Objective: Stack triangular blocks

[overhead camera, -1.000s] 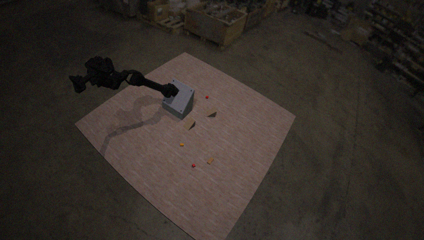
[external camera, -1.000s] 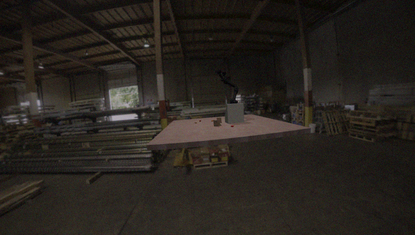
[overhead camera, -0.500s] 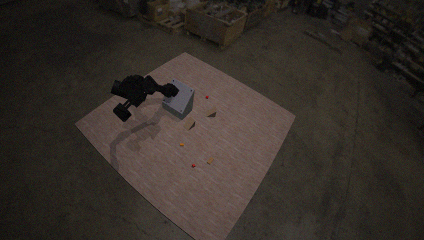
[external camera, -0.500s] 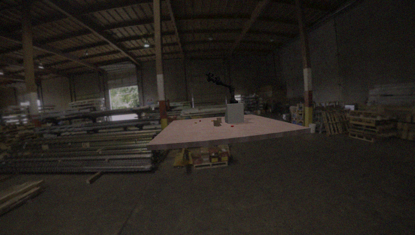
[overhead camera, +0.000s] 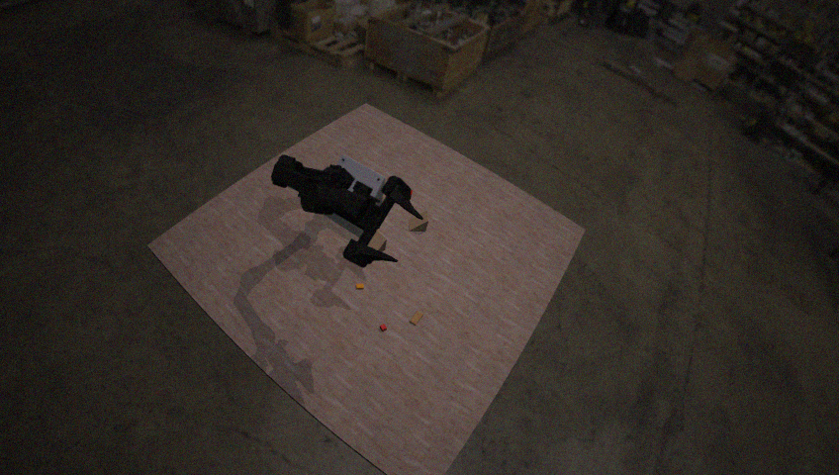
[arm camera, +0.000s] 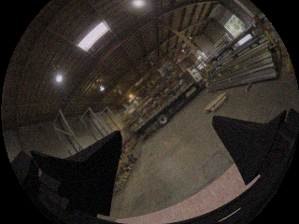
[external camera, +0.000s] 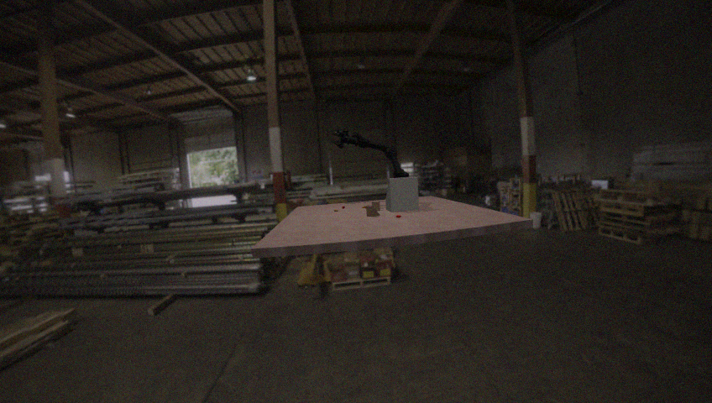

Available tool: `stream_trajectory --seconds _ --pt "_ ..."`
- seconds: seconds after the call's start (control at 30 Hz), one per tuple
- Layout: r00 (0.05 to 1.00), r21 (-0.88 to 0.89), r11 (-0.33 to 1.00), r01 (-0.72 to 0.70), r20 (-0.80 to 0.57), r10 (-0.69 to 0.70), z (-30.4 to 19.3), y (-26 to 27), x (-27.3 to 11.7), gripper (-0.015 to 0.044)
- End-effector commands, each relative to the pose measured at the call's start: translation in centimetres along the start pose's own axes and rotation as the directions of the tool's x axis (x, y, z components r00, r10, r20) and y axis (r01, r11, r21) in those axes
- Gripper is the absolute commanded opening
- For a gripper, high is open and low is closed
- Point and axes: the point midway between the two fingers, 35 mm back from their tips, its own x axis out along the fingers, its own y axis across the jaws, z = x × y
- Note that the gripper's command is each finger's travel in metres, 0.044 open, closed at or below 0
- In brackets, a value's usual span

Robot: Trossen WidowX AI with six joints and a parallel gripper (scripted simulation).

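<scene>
One tan triangular block (overhead camera: pixel 419 225) (external camera: pixel 372 211) rests on the table (overhead camera: pixel 500 246) (external camera: pixel 319 229), with a dark triangular end showing. The other triangular block (overhead camera: pixel 381 242) (external camera: pixel 375 204) stands apart from it, nearer the orange piece, and is partly hidden behind my gripper in the top view. The blocks are not stacked. My gripper (overhead camera: pixel 410 239) (external camera: pixel 335 138) (arm camera: pixel 170 129) is open and empty, high above the table. In the wrist view its fingers stand wide apart, with warehouse floor and a strip of table beyond; neither block shows there.
The grey pedestal (overhead camera: pixel 360 171) (external camera: pixel 403 194) carries the arm. An orange piece (overhead camera: pixel 359 286), a red cube (overhead camera: pixel 383 328) and a flat tan piece (overhead camera: pixel 417 318) lie on one side of the blocks. Another red cube (overhead camera: pixel 411 192) (external camera: pixel 398 217) lies on the other side, partly hidden in the top view.
</scene>
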Motion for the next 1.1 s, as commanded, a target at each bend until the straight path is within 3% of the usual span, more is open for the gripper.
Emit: stream_trajectory --seconds 0.0,0.27,0.47,0.73,1.07 --pt "0.993 0.054 0.998 -0.021 -0.117 0.027 -4.1 2.0 1.1 0.044" --pt "0.926 0.155 0.985 -0.07 -0.357 0.122 -13.5 7.4 2.0 0.044" --pt "0.816 0.151 0.986 -0.073 -0.558 0.147 -21.8 11.3 1.3 0.044" --pt "0.566 0.083 0.991 -0.101 -0.815 0.126 -33.8 16.3 -2.9 0.044" --pt "0.161 -0.072 0.969 -0.235 -0.986 -0.034 -46.4 20.4 -13.3 0.044"
